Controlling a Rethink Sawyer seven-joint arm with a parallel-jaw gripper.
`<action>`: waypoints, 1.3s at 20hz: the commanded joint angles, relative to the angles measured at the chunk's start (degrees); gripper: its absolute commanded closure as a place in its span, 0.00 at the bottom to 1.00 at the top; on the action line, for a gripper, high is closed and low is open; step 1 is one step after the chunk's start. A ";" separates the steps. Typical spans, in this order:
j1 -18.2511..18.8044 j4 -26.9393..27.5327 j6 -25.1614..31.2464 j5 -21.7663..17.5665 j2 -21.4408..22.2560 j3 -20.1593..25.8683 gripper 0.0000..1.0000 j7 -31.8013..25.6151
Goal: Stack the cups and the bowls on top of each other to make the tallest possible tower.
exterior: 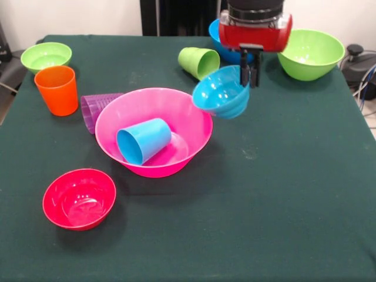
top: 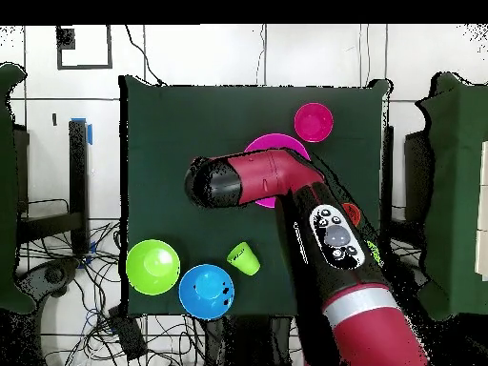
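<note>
Pink bowl (exterior: 154,126) mid-table, lt-blue cup (exterior: 143,141) lying on side inside | gripper (exterior: 249,75) clamped on rim of small lt-blue bowl (exterior: 221,93), held tilted just above pink's rim | red bowl (exterior: 79,198) empty, near edge

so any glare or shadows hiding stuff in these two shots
Front view: soft glare on the red bowl and pink bowl, mild shadows beneath them, nothing hidden. Overhead view: the arm itself, not lighting, covers most of the pink bowl and the gripper.
</note>
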State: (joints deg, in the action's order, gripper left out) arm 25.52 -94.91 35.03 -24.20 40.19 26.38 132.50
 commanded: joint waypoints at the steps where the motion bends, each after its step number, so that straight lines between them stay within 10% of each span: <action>1: 0.93 -6.62 5.16 -1.30 1.50 7.38 1.00 -15.58; 14: 6.94 -3.15 -4.39 -14.65 -6.51 10.96 1.00 -22.00; 26: 10.10 -2.69 -3.53 -17.59 -9.36 14.13 1.00 -22.02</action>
State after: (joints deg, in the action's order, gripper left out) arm 35.29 -97.18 31.71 -35.72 34.95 38.40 125.68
